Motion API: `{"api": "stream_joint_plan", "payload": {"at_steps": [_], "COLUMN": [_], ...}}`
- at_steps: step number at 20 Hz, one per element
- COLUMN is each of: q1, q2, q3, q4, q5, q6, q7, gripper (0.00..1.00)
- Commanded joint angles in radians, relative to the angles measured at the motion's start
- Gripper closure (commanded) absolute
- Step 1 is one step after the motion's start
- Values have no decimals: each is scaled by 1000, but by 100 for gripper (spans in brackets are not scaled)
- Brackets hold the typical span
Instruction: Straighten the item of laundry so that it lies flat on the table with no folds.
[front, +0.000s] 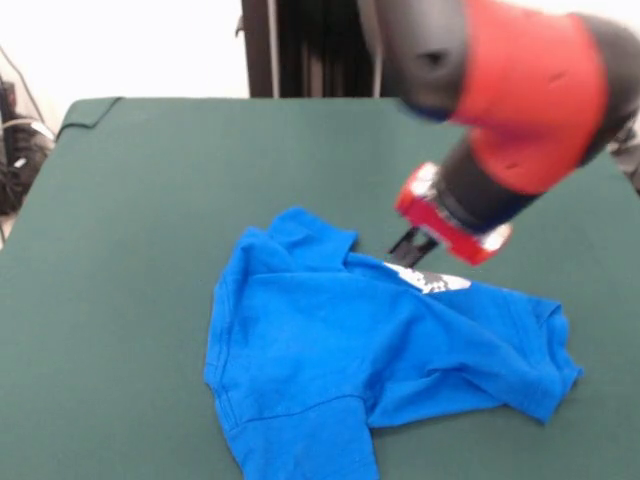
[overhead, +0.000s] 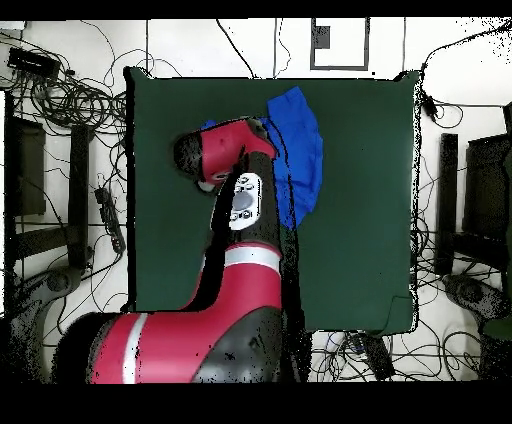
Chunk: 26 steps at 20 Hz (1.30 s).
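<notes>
The bright blue T-shirt (front: 330, 350) lies crumpled on the dark green table (front: 130, 200), mostly plain side up, with folds across its middle and a sleeve bunched at the right. A strip of white print (front: 432, 281) shows at its far edge. My gripper (front: 410, 245) hangs from the red and black arm, down at that far edge, right beside the print. In the overhead view the shirt (overhead: 303, 150) lies near the table's (overhead: 370, 200) top edge, partly hidden by my arm (overhead: 235, 150), which also hides the gripper.
The black pedestal (front: 310, 50) stands behind the table's far edge. The table cover's far left corner (front: 90, 110) is folded over. Cables (overhead: 70, 100) and dark equipment (overhead: 470, 200) lie on the floor round the table.
</notes>
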<state>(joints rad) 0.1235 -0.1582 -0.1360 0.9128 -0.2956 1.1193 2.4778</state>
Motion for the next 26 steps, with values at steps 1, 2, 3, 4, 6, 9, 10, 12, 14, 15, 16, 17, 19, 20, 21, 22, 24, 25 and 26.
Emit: {"api": "stream_joint_plan", "payload": {"at_steps": [1, 2, 3, 4, 6, 9, 10, 12, 14, 15, 16, 17, 19, 20, 21, 22, 24, 25, 26], "q1": [113, 116, 113, 113, 111, 93, 90, 92, 95, 103, 122, 142, 158, 163, 171, 179, 189, 189, 189], "q2": [48, 55, 72, 74, 72, 95, 100, 115, 130, 146, 135, 124, 156, 171, 191, 210, 233, 238, 243], "q3": [-18, -19, -18, -18, -25, -24, -25, -30, -27, -28, -29, -30, -29, -30, -33, -37, -35, -26, -18], "q4": [-50, -63, -103, -112, -129, -189, -202, -246, -269, -290, -248, -206, -237, -256, -281, -306, -332, -334, -337], "q5": [37, 49, 60, 66, 69, 61, 57, 34, 23, 20, 27, 34, 40, 43, 48, 52, 76, 92, 108], "q6": [77, 94, 127, 136, 146, 141, 132, 81, 25, 7, -24, -55, -74, -77, -83, -89, -98, -104, -110], "q7": [298, 298, 286, 278, 238, 185, 176, 159, 161, 180, 216, 252, 303, 323, 360, 396, 460, 473, 487], "gripper": [100, 100, 100, 100, 100, 100, 100, 100, 100, 100, 100, 100, 100, 100, 100, 100, 100, 100, 100]}}
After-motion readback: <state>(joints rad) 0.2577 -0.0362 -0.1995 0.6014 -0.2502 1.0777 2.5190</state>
